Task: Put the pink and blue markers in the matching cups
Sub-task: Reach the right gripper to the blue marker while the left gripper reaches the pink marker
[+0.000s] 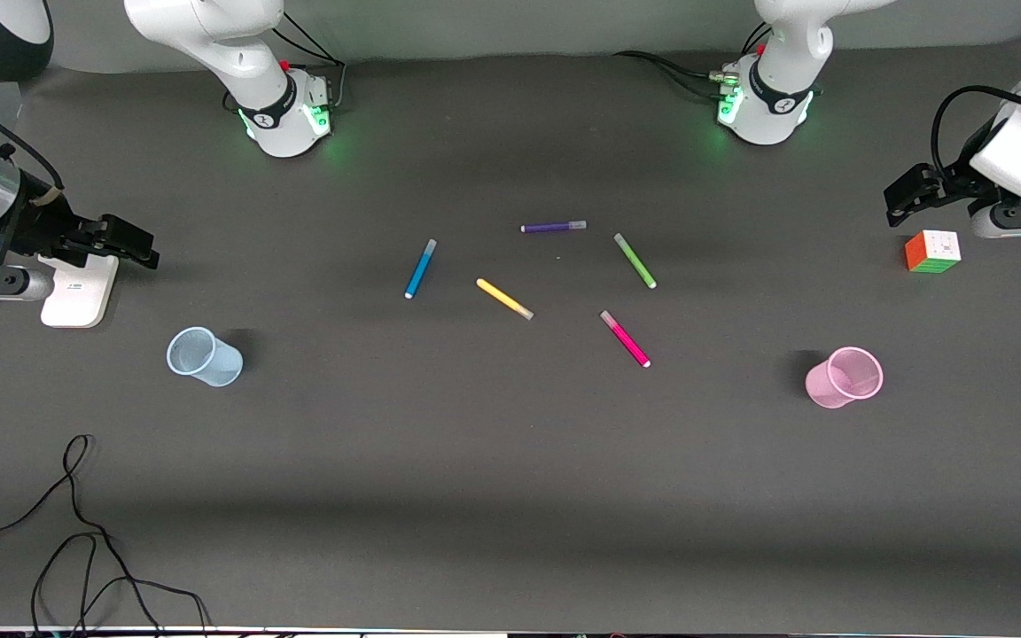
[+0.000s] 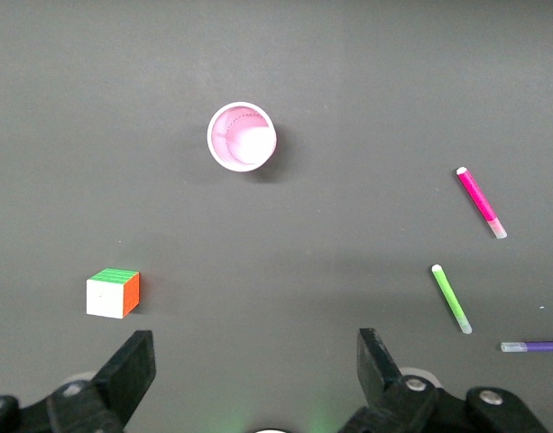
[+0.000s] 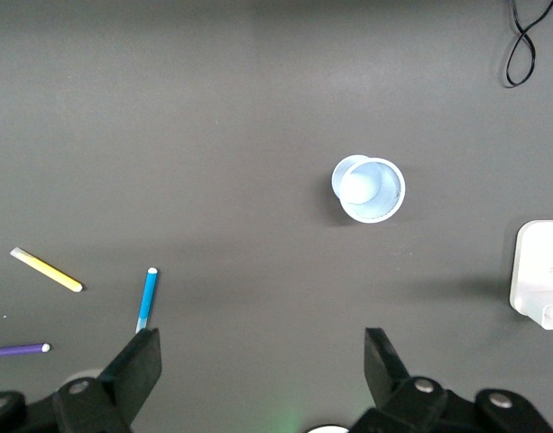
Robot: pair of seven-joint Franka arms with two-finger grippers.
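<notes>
So nothing's grabbed yet: both the left gripper (image 1: 896,202) and right gripper (image 1: 143,248) hang released at the frame's edges, with the slim hot-pink felt marker (image 1: 625,338) lying diagonally mid-frame, closer to the left arm's translucent pale pink plastic cup (image 1: 845,377).

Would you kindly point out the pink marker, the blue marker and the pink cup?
pink marker (image 1: 625,338), front view, mid barrel.
blue marker (image 1: 419,269), front view, mid barrel.
pink cup (image 1: 832,387), front view, side wall.

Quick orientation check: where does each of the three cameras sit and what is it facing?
Front view: high across the table, facing both bases; left gripper and right gripper wait at the ends.
Left wrist view: looks down past its open gripper at the pink cup.
Right wrist view: looks down past its open gripper at the blue cup.
Both wrist views share the purple pen.
</notes>
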